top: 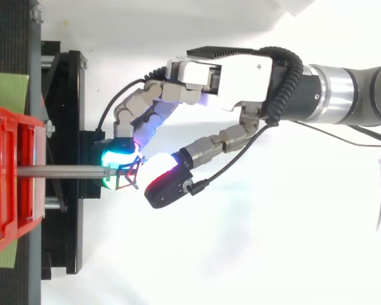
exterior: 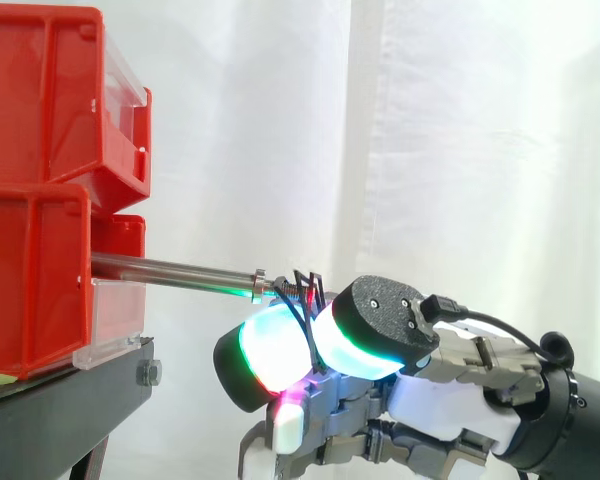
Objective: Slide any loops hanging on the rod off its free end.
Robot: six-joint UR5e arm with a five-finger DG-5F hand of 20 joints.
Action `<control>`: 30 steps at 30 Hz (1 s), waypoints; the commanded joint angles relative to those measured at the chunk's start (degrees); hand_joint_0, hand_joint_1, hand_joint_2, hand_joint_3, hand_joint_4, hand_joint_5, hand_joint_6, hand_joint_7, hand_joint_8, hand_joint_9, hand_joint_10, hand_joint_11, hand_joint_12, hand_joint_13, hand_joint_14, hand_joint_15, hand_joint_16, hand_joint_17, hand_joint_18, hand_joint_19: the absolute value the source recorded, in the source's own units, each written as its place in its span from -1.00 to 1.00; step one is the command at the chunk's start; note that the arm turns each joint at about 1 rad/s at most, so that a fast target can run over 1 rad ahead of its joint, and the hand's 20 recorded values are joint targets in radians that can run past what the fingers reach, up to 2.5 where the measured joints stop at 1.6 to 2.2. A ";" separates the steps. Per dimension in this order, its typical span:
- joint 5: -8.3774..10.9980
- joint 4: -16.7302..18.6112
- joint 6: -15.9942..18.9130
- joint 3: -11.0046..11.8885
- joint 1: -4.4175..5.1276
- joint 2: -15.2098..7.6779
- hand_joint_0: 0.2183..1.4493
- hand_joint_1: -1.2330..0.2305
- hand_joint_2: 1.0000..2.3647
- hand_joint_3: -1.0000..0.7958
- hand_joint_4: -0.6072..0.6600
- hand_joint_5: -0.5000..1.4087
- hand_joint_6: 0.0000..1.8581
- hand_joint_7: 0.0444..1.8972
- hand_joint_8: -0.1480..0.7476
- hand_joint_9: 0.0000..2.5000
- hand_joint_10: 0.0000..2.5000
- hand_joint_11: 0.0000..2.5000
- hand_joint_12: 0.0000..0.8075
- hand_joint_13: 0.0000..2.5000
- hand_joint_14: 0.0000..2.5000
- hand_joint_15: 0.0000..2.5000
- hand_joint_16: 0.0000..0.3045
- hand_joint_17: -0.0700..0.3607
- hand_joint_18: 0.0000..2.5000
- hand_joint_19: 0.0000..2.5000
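Those loops (exterior: 307,285) at the free end of the rod (exterior: 170,270)
We see the hand (top: 241,70) pinching them between its glowing pads (exterior: 275,345), just below the rod.

Robotics lab test cell: white curtain (exterior: 460,150) backdrop, red storage bins (exterior: 40,120) on black stand (exterior: 60,400), robot arm (top: 355,95)

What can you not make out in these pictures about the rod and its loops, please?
- Number of loops: thin wires overlap, too small in both views.
- Lower part of the loops: side view, hidden between the hand's fingertips.
- Fixed end of the rod: both views, hidden by the red bins.
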 commanded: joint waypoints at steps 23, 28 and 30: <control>-0.40 -26.64 -3.55 -0.04 -0.68 7.99 -0.40 -0.15 -0.97 -0.15 0.20 -0.65 -0.02 0.07 -0.03 -0.20 -0.99 -0.64 -0.07 -0.32 -0.99 -0.67 -0.64 -0.10 -0.51 -0.59; 0.30 -32.79 -2.15 -0.04 -0.86 9.40 -0.40 -0.14 -0.97 -0.15 0.20 -0.65 -0.03 0.07 -0.03 -0.21 -0.99 -0.65 -0.06 -0.32 -0.99 -0.67 -0.63 -0.09 -0.51 -0.60; 0.48 -34.20 -1.62 -0.04 -0.86 10.10 -0.40 -0.14 -0.97 -0.15 0.20 -0.65 -0.03 0.06 -0.02 -0.21 -0.99 -0.63 -0.06 -0.32 -0.99 -0.66 -0.63 -0.09 -0.51 -0.60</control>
